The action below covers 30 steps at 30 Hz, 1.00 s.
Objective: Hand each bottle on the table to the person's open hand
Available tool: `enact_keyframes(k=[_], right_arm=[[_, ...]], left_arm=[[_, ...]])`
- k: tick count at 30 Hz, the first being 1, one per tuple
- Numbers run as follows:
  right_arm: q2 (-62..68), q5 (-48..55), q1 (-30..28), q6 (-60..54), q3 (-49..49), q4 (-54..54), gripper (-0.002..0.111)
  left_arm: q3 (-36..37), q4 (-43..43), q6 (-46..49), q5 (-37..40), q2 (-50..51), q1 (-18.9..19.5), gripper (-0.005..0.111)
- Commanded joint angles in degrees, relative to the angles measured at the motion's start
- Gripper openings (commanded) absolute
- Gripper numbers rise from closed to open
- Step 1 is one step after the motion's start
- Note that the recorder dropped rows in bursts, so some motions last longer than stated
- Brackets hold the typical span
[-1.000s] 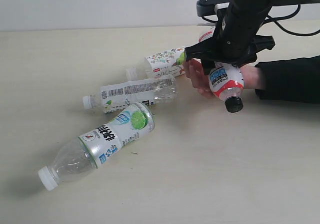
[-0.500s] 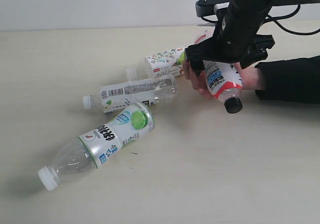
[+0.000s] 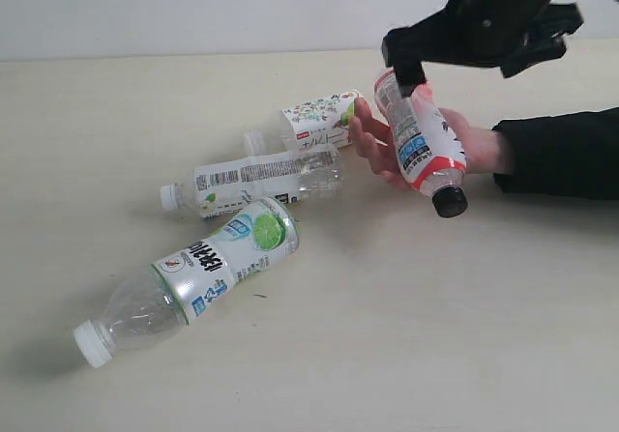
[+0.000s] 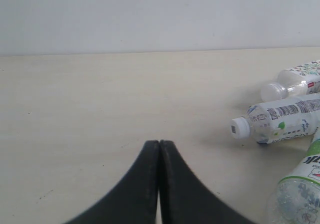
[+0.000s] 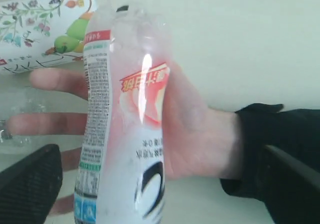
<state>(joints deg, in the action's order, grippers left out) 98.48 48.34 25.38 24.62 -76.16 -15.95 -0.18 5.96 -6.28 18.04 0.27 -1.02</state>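
Exterior view: the right gripper (image 3: 476, 50) was caught raised above the person's open hand (image 3: 382, 147); its jaws were spread wide and nothing was clasped between them.
Red-white bottle (image 3: 418, 132): laid across the palm, tilted; its black cap (image 3: 451, 201) was pointed down and out past the hand; whether its base was touched by the nearest gripper finger could not be told.
Right wrist view: the bottle was framed between the two black fingers (image 5: 27, 186), clear of both; the palm was seen behind the clear plastic.
Black sleeve (image 3: 561, 152): rested on the table (image 3: 435, 335) behind the wrist.
Fruit-label bottle (image 3: 314, 121): laid on its side just beside the fingertips; contact could not be judged.
Barcode bottle (image 3: 256, 178): laid on its side next to it, white cap turned away from the hand.
Lime-label bottle (image 3: 208, 263): laid nearest the camera, label end just beside the barcode bottle; cap pointed away from the others.
Left gripper (image 4: 159, 154): fingers pressed together, nothing held; it was kept over bare table, well apart from the bottles.
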Motion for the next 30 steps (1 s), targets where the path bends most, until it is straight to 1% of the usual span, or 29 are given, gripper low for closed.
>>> enact_keyframes(k=[1, 2, 3, 5, 6, 7, 8, 9, 10, 14, 17, 20, 24, 30], right_arm=[[-9.33, 7.23, -0.12, -2.66, -0.24, 0.11, 0.103], [-11.50, 8.89, -0.12, -4.26, 0.01, 0.86, 0.099], [-13.93, 9.85, -0.12, -5.90, 0.60, 1.89, 0.093], [-18.75, 10.05, -0.12, -7.87, 2.77, 3.09, 0.077], [-21.64, 9.55, -0.12, -8.56, 4.53, 3.47, 0.066], [-24.74, 8.64, -0.12, -9.70, 6.66, 3.61, 0.052], [-27.95, 8.06, -0.12, -10.45, 9.05, 3.47, 0.035], [-30.69, 7.62, -0.12, -11.35, 11.05, 3.35, 0.021], [-34.12, 7.61, -0.12, -12.51, 13.62, 2.96, 0.003], [-48.29, 6.71, -0.12, -13.58, 23.18, -1.21, 0.000], [-57.63, 2.92, -0.12, -16.05, 29.46, -3.03, 0.000], [-65.63, 2.10, -0.12, -18.03, 34.88, -5.51, 0.000], [-74.97, -0.44, -0.12, -18.64, 39.87, -5.86, 0.000], [-84.58, -10.12, -0.12, -16.04, 47.07, -5.72, 0.000]], left_arm=[[0.18, -0.44, -0.07, -0.21, -0.27, -0.32, 0.003], [0.18, -0.44, -0.07, -0.21, -0.27, -0.32, 0.003], [0.18, -0.44, -0.07, -0.21, -0.27, -0.32, 0.003], [0.18, -0.44, -0.07, -0.21, -0.27, -0.32, 0.003], [0.18, -0.44, -0.07, -0.21, -0.27, -0.32, 0.003], [0.18, -0.44, -0.07, -0.21, -0.27, -0.32, 0.003], [0.18, -0.44, -0.07, -0.21, -0.27, -0.32, 0.003], [0.18, -0.44, -0.07, -0.21, -0.27, -0.32, 0.003], [0.18, -0.44, -0.07, -0.21, -0.27, -0.32, 0.003], [0.18, -0.44, -0.07, -0.21, -0.27, -0.32, 0.003], [0.18, -0.44, -0.07, -0.21, -0.27, -0.32, 0.003], [0.18, -0.44, -0.07, -0.21, -0.27, -0.32, 0.003], [0.18, -0.44, -0.07, -0.21, -0.27, -0.32, 0.003], [0.18, -0.44, -0.07, -0.21, -0.27, -0.32, 0.003]])
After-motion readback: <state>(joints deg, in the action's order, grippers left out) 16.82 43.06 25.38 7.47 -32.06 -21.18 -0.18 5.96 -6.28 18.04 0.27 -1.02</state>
